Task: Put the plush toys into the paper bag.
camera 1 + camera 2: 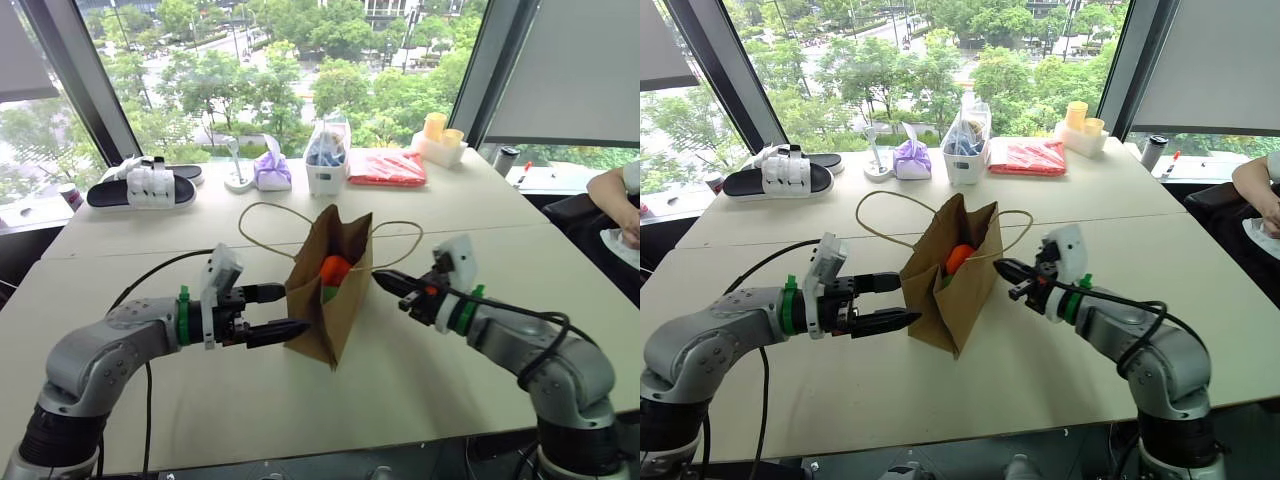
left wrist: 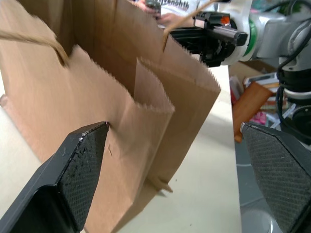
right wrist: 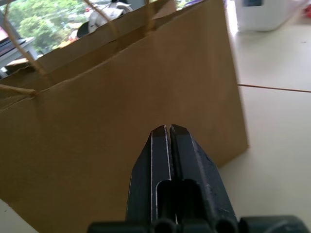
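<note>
Two plush toys already sit inside the paper bag [image 1: 322, 300], which stands upright near the middle of the pale table [image 1: 420, 390], its mouth open toward the camera and its cord handles sticking out to either side. That open, upright stance is presumably why both toys stay put: the walls hold them, and the orange toy [image 1: 335, 269] shows just under the rim with the green toy [image 1: 329, 294] tucked below it.

The arms flank the bag from either side, likely a working pose more than a parting one. The left gripper [image 1: 284, 309] points at the bag's near left wall with its fingers spread wide, holding nothing; in the left wrist view the paper sits between and just ahead of the pads without being pinched. The right gripper [image 1: 388, 283] is pressed fully closed, empty, its tips just beside the bag's right wall; whether they touch the paper I cannot tell.

Judging from this, the packing looks finished, and one remaining concern is that a careless sweep could knock the light bag over.

At the far edge lie a sandal [image 1: 140, 187], a purple bundle [image 1: 272, 171], a clear bag [image 1: 327, 158] and a red packet [image 1: 388, 168].
</note>
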### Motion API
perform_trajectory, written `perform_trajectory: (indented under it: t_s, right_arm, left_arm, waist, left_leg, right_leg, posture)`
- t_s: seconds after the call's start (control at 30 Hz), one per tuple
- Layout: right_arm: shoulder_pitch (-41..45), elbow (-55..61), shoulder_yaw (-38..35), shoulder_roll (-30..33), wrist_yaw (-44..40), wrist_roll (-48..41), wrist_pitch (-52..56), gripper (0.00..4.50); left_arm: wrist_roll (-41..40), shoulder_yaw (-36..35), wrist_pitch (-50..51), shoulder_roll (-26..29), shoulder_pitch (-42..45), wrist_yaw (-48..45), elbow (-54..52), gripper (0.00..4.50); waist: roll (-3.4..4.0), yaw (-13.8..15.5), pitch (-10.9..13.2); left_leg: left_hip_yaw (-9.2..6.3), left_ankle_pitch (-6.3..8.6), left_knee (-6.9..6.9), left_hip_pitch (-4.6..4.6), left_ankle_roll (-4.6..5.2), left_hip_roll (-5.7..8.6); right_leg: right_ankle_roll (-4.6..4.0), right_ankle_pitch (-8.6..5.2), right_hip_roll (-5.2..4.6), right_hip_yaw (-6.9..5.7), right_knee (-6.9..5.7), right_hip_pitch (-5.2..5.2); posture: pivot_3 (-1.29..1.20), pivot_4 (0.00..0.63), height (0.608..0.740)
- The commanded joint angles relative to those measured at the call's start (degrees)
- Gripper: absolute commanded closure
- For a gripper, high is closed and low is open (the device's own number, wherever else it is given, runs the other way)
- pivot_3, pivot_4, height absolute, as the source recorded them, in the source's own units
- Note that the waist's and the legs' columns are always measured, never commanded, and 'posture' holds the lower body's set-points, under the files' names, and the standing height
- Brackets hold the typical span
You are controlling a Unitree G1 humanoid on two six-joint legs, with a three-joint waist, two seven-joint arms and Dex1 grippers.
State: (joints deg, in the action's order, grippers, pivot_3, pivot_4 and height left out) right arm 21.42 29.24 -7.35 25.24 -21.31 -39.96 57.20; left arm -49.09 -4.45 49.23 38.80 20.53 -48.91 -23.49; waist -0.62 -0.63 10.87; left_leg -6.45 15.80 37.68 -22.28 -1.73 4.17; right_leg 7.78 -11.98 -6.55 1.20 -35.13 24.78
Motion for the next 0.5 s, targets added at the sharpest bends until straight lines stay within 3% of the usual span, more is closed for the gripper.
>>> perform_trajectory:
  t_s: [0.03,0.23,0.5]
  right_arm:
    - [2.53,-1.21,3.14,-1.58,0.74,2.62,-3.26,4.48]
    - [3.39,-3.7,6.78,-2.04,-0.32,5.09,-5.15,4.48]
    - [2.84,-4.06,7.68,-1.88,-0.75,6.47,-5.36,4.48]
  left_arm:
    - [3.63,2.88,-3.28,-1.57,0.1,1.57,-1.84,0.0]
    - [8.87,8.07,-5.57,-7.54,-1.64,7.78,-3.68,0.0]
    - [14.99,9.29,-7.16,-15.26,-3.02,18.28,-4.19,0.0]
  waist:
    - [0.0,-0.03,0.0]
    - [0.0,-0.06,0.0]
    - [-0.01,-0.01,-0.01]
  left_leg:
    - [0.0,0.0,0.0,0.0,0.0,0.0]
    - [-0.02,0.0,-0.01,-0.02,0.0,0.01]
    - [-0.02,0.0,0.02,-0.01,-0.01,0.02]
  right_leg:
    - [0.0,0.0,0.0,0.0,0.0,0.0]
    - [0.0,0.0,0.0,0.0,0.01,0.02]
    - [0.0,0.0,0.01,-0.01,0.0,-0.01]
  posture:
    - [0.0,0.15,0.74]
    - [0.0,0.15,0.74]
    - [0.0,0.15,0.74]
